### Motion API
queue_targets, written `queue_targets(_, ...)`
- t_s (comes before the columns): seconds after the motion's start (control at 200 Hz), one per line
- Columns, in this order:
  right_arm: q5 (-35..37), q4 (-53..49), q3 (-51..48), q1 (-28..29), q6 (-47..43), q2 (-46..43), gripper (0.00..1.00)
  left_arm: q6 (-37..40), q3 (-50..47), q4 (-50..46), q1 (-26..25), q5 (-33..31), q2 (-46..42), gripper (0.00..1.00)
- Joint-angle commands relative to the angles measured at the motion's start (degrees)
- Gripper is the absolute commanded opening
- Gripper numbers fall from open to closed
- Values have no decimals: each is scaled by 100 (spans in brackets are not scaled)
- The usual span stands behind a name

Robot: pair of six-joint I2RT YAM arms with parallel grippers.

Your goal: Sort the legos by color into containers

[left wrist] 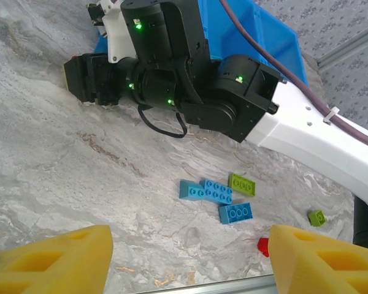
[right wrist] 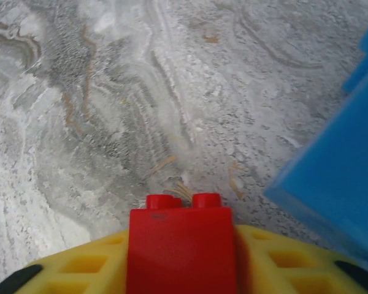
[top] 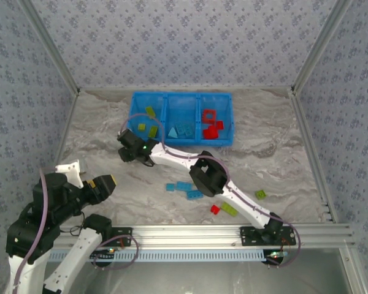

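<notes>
Red brick (right wrist: 179, 245) in right tool (right wrist: 180, 260), 2 studs pointing away.

The desk (top: 282, 131) has a grey marbled top, with pale and brownish veins swirling right across it. Blue-grey patterned wallpaper (top: 190, 43) closes it in at the back and on both sides. Silver metal runs up the corners: a left post (top: 52, 46) and a right post (top: 318, 46), both leaning outward. Along the near edge lies a grooved aluminium rail (top: 190, 233), with a white perforated strip (top: 196, 254) just below it. Up close, a few straw-coloured fibres (right wrist: 178, 187) lie on the marbling.
</notes>
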Motion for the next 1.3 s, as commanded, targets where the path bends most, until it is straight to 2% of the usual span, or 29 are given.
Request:
queue_targets(0.0, 98, -259, 70, 14, 43, -2, 36, 2, 36, 8, -24, 96, -80, 68)
queue_targets(0.25, 420, 660, -1634, 281, -101, -1388, 34, 61, 195, -97, -24, 92, 24, 69)
queue_targets(0.455, 800, 1331, -3637, 323, -78, -3407, 34, 58, 386, 270, -24, 484, 466, 69)
queue_targets(0.57, 1051, 1484, -4820, 131, -89, -4662, 35, -86, 442, 864, -24, 773, 874, 69)
queue_targets(0.68, 1097, 1248, -5694, -358, 12, -5700, 35, -310, 366, 1502, -56, 886, 1446, 68)
queue_targets(0.72, 1093, 1097, -5911, -581, 15, -5994, 35, -423, 268, 1867, -198, 837, 1642, 67)
queue_targets(0.765, 1096, 914, -6116, -857, -3, -6282, 35, -542, 196, 2284, -593, 545, 1859, 67)
queue_targets(0.819, 1056, 683, -6252, -1221, -20, -6517, 35, -534, 328, 2621, -1473, -228, 2280, 66)
queue_targets(0.889, 992, 449, -6313, -1667, -29, -6659, 35, -299, 858, 2628, -2755, -1451, 3094, 67)
queue_targets(0.924, 956, 336, -6289, -1891, -38, -6668, 35, -243, 1161, 2617, -3138, -1810, 3542, 67)
queue_targets(0.964, 1015, 231, -6244, -2115, -51, -6637, 35, -237, 1421, 2700, -3355, -1927, 3988, 67)
queue_targets(1.099, 1295, -225, -5682, -2682, -38, -6027, 36, -349, 1735, 3576, -3480, -1611, 4863, 67)
queue_targets(1.294, 1826, -776, -4486, -3008, 30, -4675, 35, -299, 2219, 3961, -3514, -1630, 5611, 67)
